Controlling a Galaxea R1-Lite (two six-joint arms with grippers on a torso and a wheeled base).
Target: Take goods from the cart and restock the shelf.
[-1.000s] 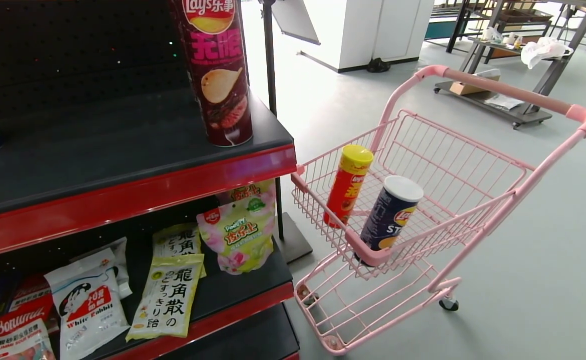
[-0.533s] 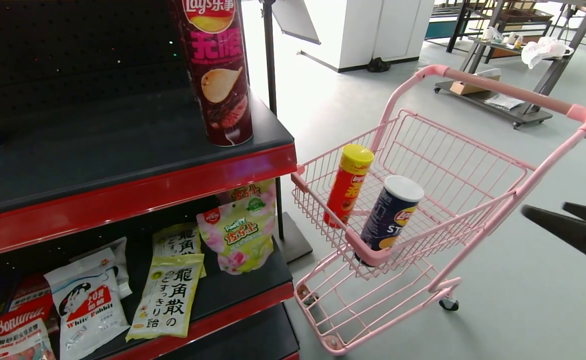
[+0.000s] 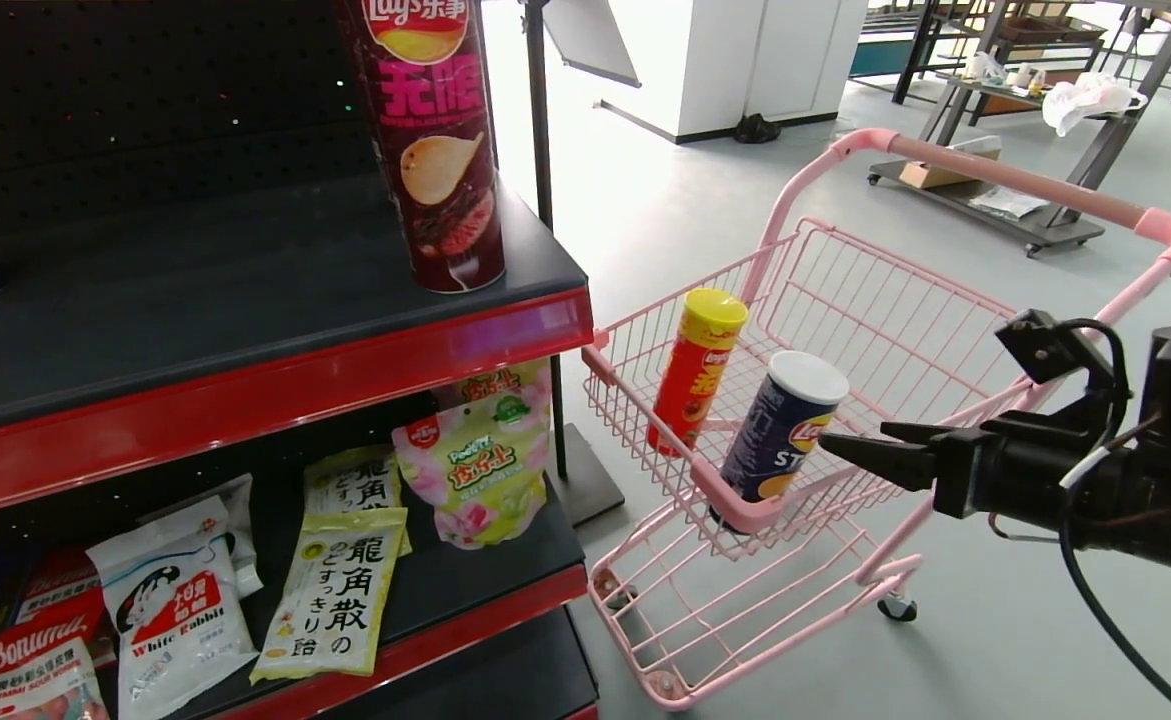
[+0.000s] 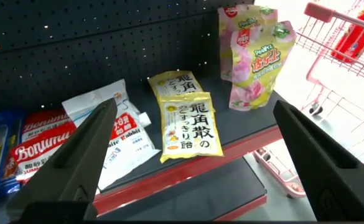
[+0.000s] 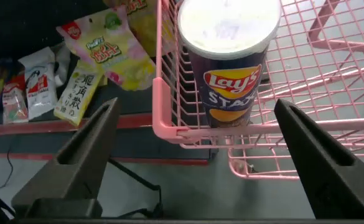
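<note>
Pink cart (image 3: pixel 985 172) wire stands between the right gripper (image 3: pixel 855 436), fingers spread wide, and the blue can (image 3: pixel 775 435) leaning beside a yellow can (image 3: pixel 695 370), while the left gripper (image 4: pixel 194 104), fingers likewise apart, faces candy bags (image 4: pixel 188 127) on the lower shelf (image 4: pixel 231 152).

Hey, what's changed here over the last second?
The right claw has come in from the right, open, toward the navy chip can in the pink cart. Its tips are now close to that can. Nothing has been gripped or let go. The navy chip can, the yellow chip can and the shelf's maroon chip can stayed put.
</note>
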